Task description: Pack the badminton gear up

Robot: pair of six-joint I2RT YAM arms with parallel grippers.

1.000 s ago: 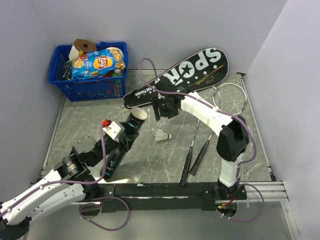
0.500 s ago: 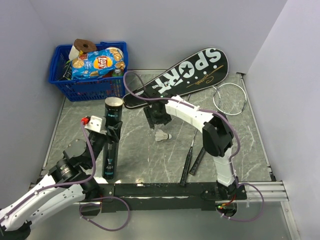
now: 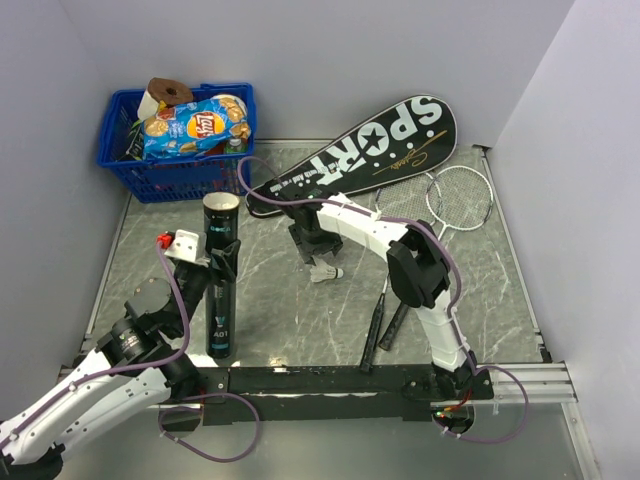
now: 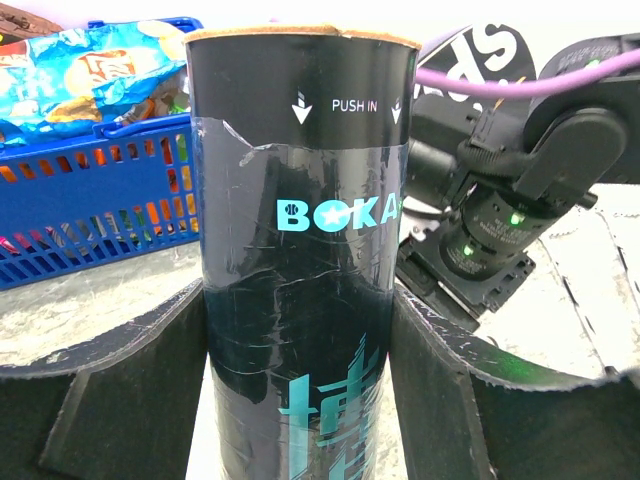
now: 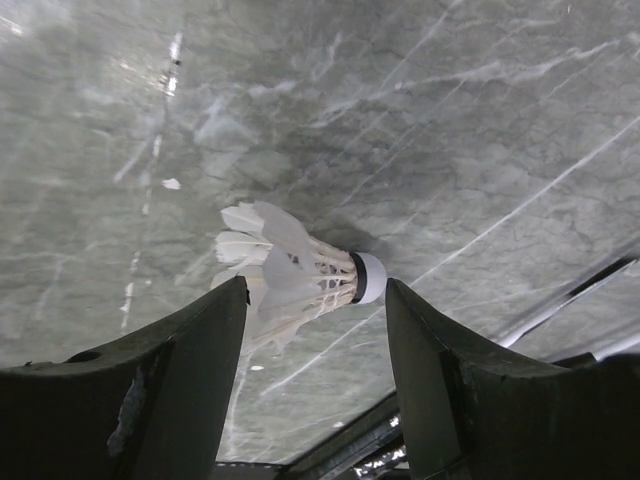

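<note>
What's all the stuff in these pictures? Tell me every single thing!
tube: one, dark with teal lettering, upright at near left
shuttlecock: one in view, white, mid-table
rackets: two, silver with black handles, lying right of centre
cover: one, black with white "SPORT", far side of the table
basket: one, blue, far left corner
snacks: several, a blue chip bag on top, in the basket
table: one, grey marbled, under everything
left arm: one, white and black, near left; jaws shut on the tube
right arm: one, white and black, reaching to mid-table; jaws open, one on each side of the shuttlecock
</note>
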